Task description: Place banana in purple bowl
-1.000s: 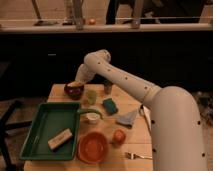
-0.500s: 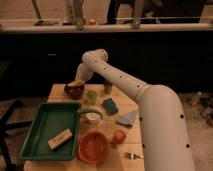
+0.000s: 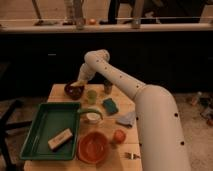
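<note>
The white arm (image 3: 127, 85) bends down from the right and reaches across to the far left corner of the wooden surface (image 3: 115, 152), where the gripper (image 3: 80, 81) hangs just above the purple bowl (image 3: 73, 91); a pale-yellow shape at its tip, right over the bowl's rim, looks to be the banana (image 3: 79, 83), though whether the fingers are clenched on it or have let it go I cannot tell. The bowl sits beside the far edge of the green tray (image 3: 45, 122), which takes up the left side of the surface and holds a tan block (image 3: 59, 139) near its front right corner. Just right of the bowl stands a small green cup (image 3: 92, 95), and further right along the far edge a dark upright object (image 3: 107, 88) close to the arm. Toward the middle lie a teal sponge (image 3: 110, 105), a small white cup (image 3: 92, 117) touching the tray's right rim, and a grey cloth (image 3: 126, 119). Near the front edge sit the orange bowl (image 3: 93, 146) and, just beside it, a round orange-red fruit (image 3: 119, 135), with a fork (image 3: 132, 156) at the front right corner. No label, brand or writing can be read on any of these
</note>
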